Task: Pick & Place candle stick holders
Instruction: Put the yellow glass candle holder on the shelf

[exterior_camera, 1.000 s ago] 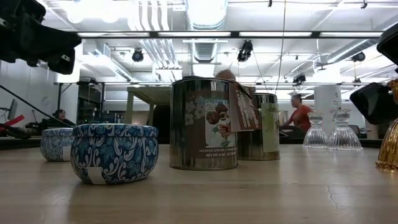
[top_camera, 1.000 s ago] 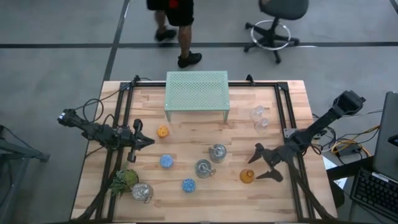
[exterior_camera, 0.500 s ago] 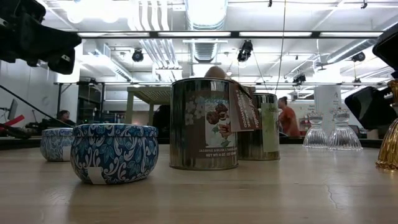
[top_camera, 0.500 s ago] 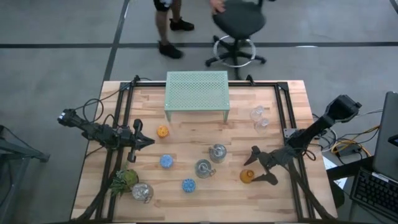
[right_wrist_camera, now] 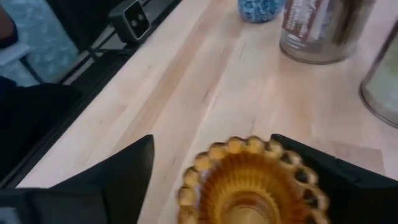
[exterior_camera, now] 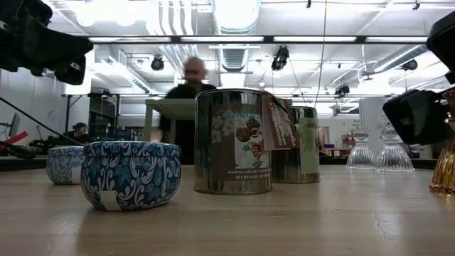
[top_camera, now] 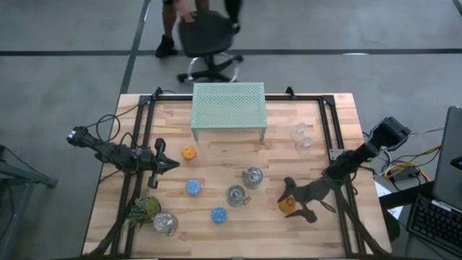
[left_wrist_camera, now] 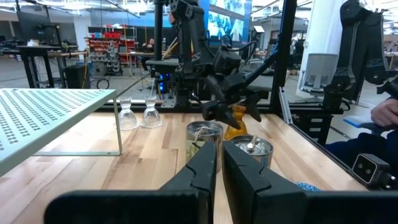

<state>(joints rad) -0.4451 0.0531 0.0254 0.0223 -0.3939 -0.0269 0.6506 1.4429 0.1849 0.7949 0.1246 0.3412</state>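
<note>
Wooden worktop (top_camera: 216, 155) carrying the scattered holders | right gripper (top_camera: 295, 201) straddling the amber holder (top_camera: 286, 205) near the right front edge, fingers (right_wrist_camera: 118, 171) spread on either side, no grip visible | left gripper (top_camera: 170, 165) waiting by the left edge, fingers (left_wrist_camera: 205, 163) pressed together, grasping nothing | mesh stand (top_camera: 229, 106) sitting at the back edge

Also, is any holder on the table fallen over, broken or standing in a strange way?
Nothing stands out. The holders in clear sight stand upright, among them the two clear glass holders and the amber glass holder, which sits between the open fingers of the right gripper. Nothing looks spilled or broken.
</note>
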